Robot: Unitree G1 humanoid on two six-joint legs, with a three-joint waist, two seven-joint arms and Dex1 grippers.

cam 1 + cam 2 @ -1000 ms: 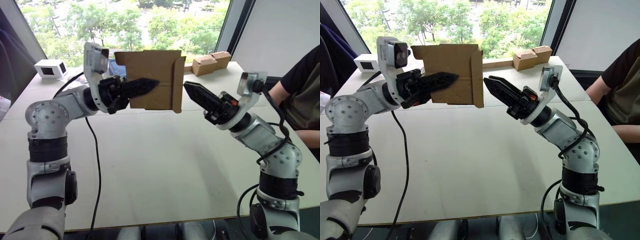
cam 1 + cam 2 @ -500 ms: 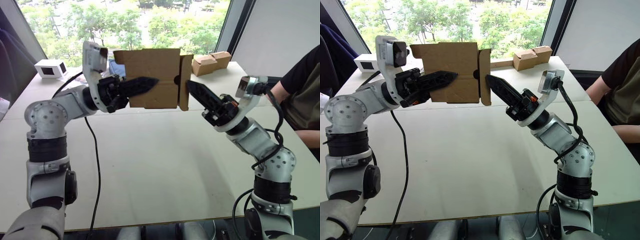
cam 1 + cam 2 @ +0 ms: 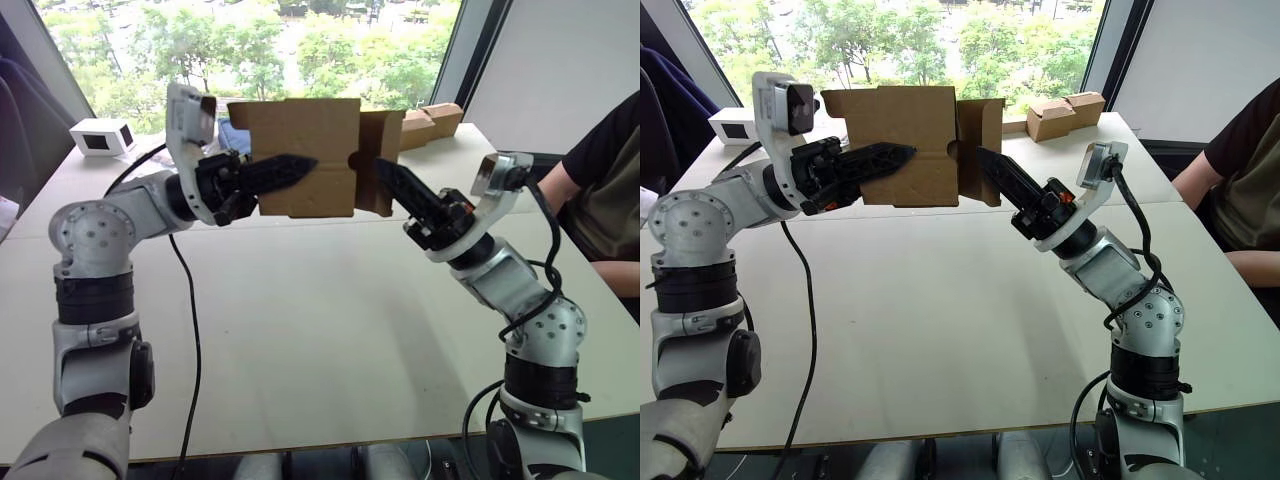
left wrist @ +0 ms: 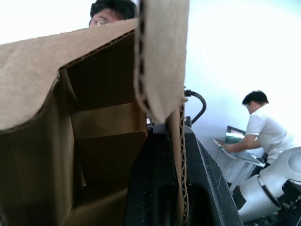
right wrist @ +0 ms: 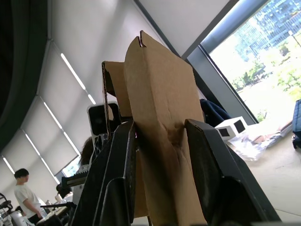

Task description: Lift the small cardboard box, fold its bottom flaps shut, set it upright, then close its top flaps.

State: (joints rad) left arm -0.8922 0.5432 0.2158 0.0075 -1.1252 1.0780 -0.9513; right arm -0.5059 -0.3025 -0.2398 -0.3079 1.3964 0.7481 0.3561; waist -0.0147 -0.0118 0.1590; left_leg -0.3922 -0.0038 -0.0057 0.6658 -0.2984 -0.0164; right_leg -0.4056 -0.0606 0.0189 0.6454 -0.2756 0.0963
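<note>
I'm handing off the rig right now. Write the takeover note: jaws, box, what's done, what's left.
Left gripper: shut on the small cardboard box, holding it in the air above the table, one wall pinched between its jaws.
Right gripper: jaws apart, one on each side of the end flap on the box's right end.
Done: box lifted.
Left: that flap stands partly open and the box is not yet closed at that end; fold the bottom flaps shut, set the box upright, close the top flaps.
A person sits by the table's right edge.
</note>
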